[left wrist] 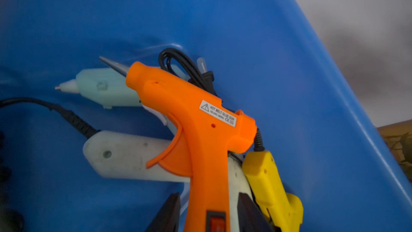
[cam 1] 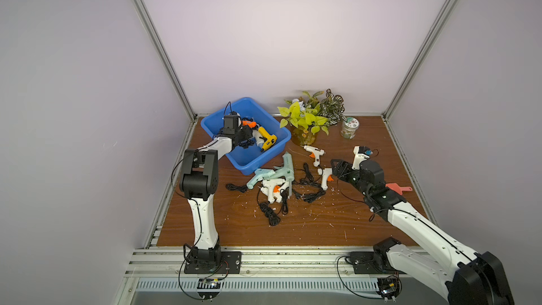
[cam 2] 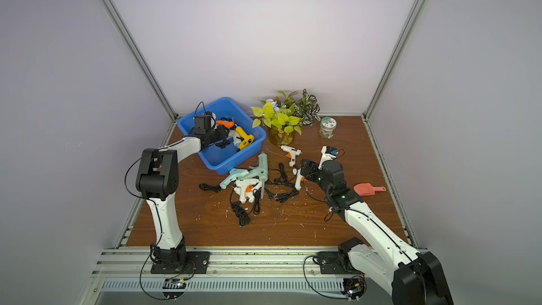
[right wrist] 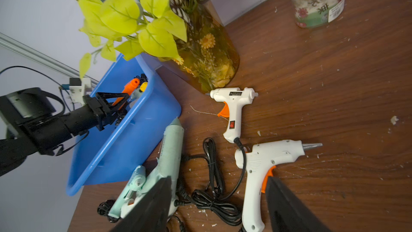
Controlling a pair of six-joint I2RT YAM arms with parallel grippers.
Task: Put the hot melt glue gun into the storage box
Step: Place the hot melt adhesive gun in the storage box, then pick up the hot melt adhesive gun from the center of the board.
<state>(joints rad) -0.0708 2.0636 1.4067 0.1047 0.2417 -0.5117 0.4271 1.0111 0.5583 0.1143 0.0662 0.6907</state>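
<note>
Orange glue gun (left wrist: pixel 196 126): handle end cut off by frame edge. White glue gun (left wrist: pixel 124 155) partly hidden beneath it. Pink scoop (cam 1: pixel 396 187) half behind right arm (cam 1: pixel 381 198).

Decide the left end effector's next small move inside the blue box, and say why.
Probably lift the left end effector straight out of the storage box: its jaws stand apart from the orange glue gun, which already lies on other glue guns inside.

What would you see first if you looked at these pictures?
The bright blue storage box at the back left of the table, with an orange glue gun lying on other glue guns inside it, between the open jaws of the left end effector. Next, the heap of pale glue guns and black cords mid-table, beside the box.
</note>
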